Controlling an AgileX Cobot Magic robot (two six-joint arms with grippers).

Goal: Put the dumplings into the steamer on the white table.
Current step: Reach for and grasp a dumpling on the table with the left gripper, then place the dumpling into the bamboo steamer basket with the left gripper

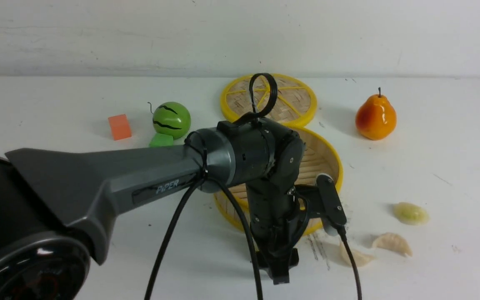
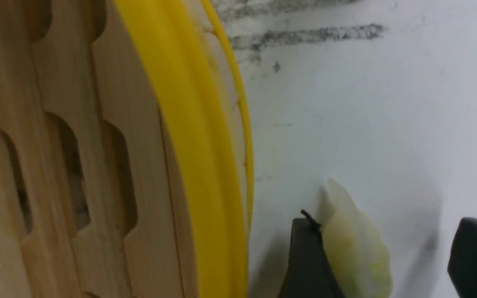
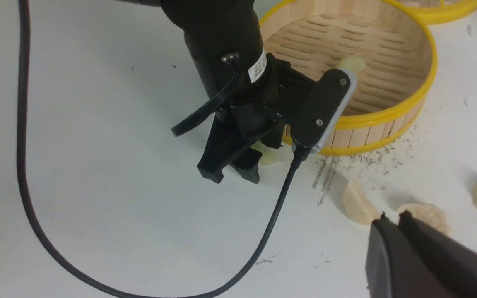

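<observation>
Your left end effector [image 3: 231,173] straddles a dumpling [image 2: 354,252] on the worktop [image 2: 387,124] beside the steamer [image 2: 197,145], jaws apart; your right end effector [image 3: 393,217] is pressed together.

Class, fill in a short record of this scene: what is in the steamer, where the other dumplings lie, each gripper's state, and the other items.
Steamer: one dumpling inside
Left gripper: open, low beside the steamer, around a pale green dumpling on the white table
Right gripper: shut, empty
Loose dumplings: three, on the table right of the steamer
Other items: woven lid, pear, toy watermelon, orange cube, green cube
</observation>
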